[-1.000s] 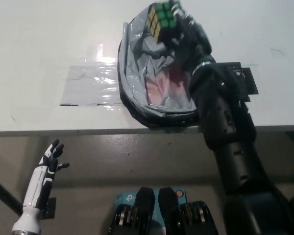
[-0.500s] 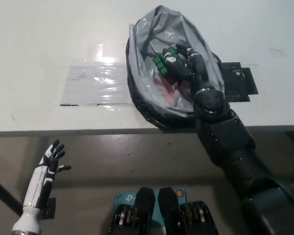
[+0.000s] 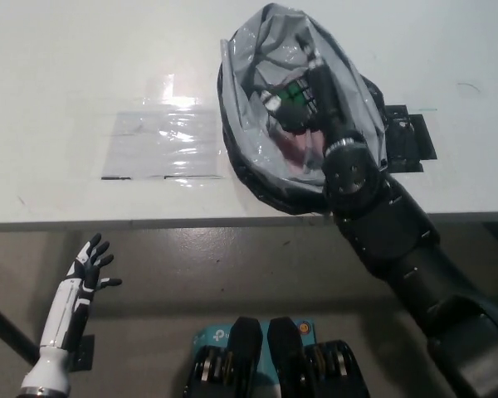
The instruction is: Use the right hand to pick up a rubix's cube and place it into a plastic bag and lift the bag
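Right hand (image 3: 309,93), black: reaching into the mouth of the plastic bag (image 3: 257,153), fingers (image 3: 315,70) curled around and pinching the Rubik's cube (image 3: 292,95). Rubik's cube: inside the bag's opening, green face with white edge visible, partly hidden by the hand. Plastic bag: grey outside with dark rim, pinkish patch inside, lying on the white counter (image 3: 83,58) near its front edge, mouth wide and turned toward the camera. Right arm (image 3: 398,249), black: rising from lower right, crossing the counter's front edge, forearm over the bag's lower rim. Strip of clear tape (image 3: 153,145): glossy, flat on the counter, just left of the bag and touching its side. Dark patch (image 3: 411,137): flat on the counter, just right of the bag. Left hand (image 3: 87,269), white with dark fingers: below the counter edge at lower left, fingers spread, holding nothing, well apart from the bag
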